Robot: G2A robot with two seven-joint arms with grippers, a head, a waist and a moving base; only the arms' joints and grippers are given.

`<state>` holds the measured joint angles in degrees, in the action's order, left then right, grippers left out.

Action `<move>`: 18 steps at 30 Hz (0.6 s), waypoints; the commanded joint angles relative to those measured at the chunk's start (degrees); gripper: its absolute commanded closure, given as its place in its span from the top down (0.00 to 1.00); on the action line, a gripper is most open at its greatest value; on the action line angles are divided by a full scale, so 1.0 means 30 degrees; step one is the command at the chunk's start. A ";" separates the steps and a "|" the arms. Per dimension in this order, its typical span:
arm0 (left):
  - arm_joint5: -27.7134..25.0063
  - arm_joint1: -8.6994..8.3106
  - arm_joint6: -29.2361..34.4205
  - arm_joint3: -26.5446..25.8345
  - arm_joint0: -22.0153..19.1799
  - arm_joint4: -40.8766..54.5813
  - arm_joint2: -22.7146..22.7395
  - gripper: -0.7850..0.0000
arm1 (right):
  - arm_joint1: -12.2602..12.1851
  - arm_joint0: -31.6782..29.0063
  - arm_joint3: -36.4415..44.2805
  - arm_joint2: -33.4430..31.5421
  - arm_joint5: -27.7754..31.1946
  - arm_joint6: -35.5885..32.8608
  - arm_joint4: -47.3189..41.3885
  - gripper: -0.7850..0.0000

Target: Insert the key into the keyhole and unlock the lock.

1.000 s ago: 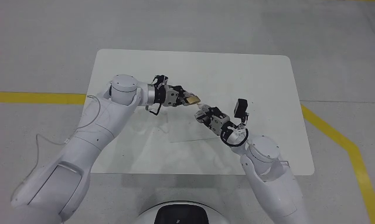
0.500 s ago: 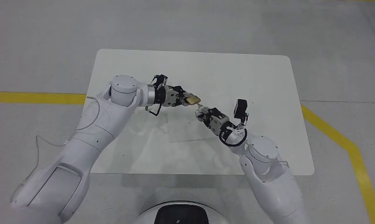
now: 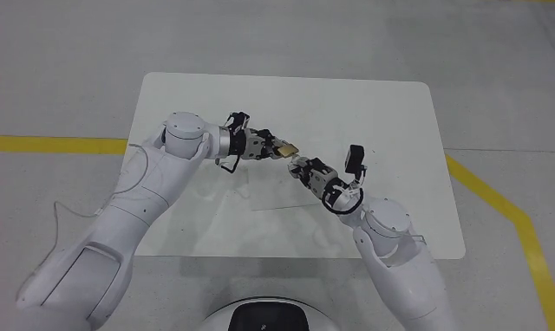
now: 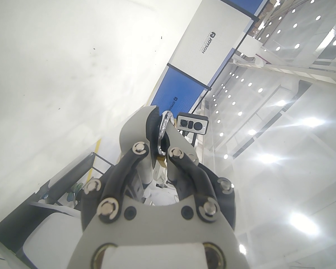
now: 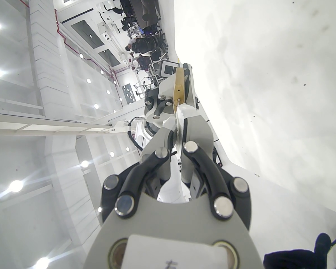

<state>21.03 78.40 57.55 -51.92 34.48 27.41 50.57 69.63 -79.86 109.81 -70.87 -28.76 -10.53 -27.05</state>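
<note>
Your white table, on a pale grey floor

You are looking down on a white table with rounded corners, standing on a grey floor marked with a yellow line (it runs at an angle past the table's other side). Behind, you have blue wall panels and rows of bright ceiling lights.

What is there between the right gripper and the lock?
The key, held in the right gripper, spans that gap, its tip meeting the lock; the right wrist view shows this.
</note>
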 commanded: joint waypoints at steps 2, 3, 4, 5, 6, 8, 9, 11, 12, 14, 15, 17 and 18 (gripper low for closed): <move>-0.0085 0.0010 0.0080 0.0029 0.0003 0.0048 0.0023 0.00 | 0.0025 0.0177 -0.0166 0.0039 -0.0009 -0.0076 -0.0058 0.00; -0.0128 0.0014 0.0069 0.0030 0.0006 0.0065 0.0037 0.00 | 0.0035 0.0238 -0.0232 0.0060 0.0007 -0.0101 -0.0082 0.00; -0.0195 0.0017 0.0031 0.0025 0.0011 0.0054 0.0046 0.00 | 0.0046 0.0301 -0.0307 0.0085 0.0037 -0.0144 -0.0126 0.00; -0.0262 0.0021 0.0001 0.0015 0.0021 0.0055 0.0056 0.00 | 0.0057 0.0365 -0.0389 0.0104 0.0068 -0.0175 -0.0155 0.00; -0.0356 0.0024 -0.0063 0.0000 0.0024 0.0067 0.0085 0.00 | 0.0065 0.0433 -0.0454 0.0111 0.0118 -0.0183 -0.0150 0.00; -0.0532 0.0028 -0.0260 -0.0009 0.0032 0.0064 0.0148 0.00 | 0.0084 0.0535 -0.0505 0.0028 0.0521 -0.0218 -0.0220 0.00; -0.0663 0.0030 -0.0356 -0.0027 0.0044 0.0085 0.0194 0.00 | 0.0089 0.0518 -0.0516 -0.0022 0.0747 -0.0298 -0.0301 0.12; -0.0966 0.0026 -0.0533 -0.0055 0.0089 0.0121 0.0299 0.00 | 0.0087 0.0430 -0.0485 -0.0195 0.1220 -0.0365 -0.0355 0.93; -0.1128 0.0023 -0.0637 -0.0078 0.0118 0.0131 0.0352 0.00 | 0.0084 0.0357 -0.0458 -0.0279 0.1498 -0.0509 -0.0445 1.00; -0.1378 0.0011 -0.0845 -0.0087 0.0166 0.0149 0.0474 0.00 | 0.0070 0.0170 -0.0431 -0.0510 0.2020 -0.0934 -0.0749 1.00; -0.1532 0.0003 -0.0963 -0.0095 0.0195 0.0183 0.0556 0.00 | 0.0061 0.0084 -0.0440 -0.0610 0.2156 -0.1116 -0.0899 1.00; -0.1838 -0.0016 -0.1232 -0.0101 0.0260 0.0247 0.0733 0.00 | 0.0061 0.0084 -0.0440 -0.0610 0.2156 -0.1116 -0.0899 1.00; -0.1950 -0.0022 -0.1329 -0.0111 0.0313 0.0373 0.0840 0.00 | 0.0061 0.0084 -0.0440 -0.0610 0.2156 -0.1116 -0.0899 1.00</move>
<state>15.58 78.36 53.94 -52.22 35.26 28.19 52.75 69.81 -79.64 108.49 -72.73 -22.22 -13.95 -29.80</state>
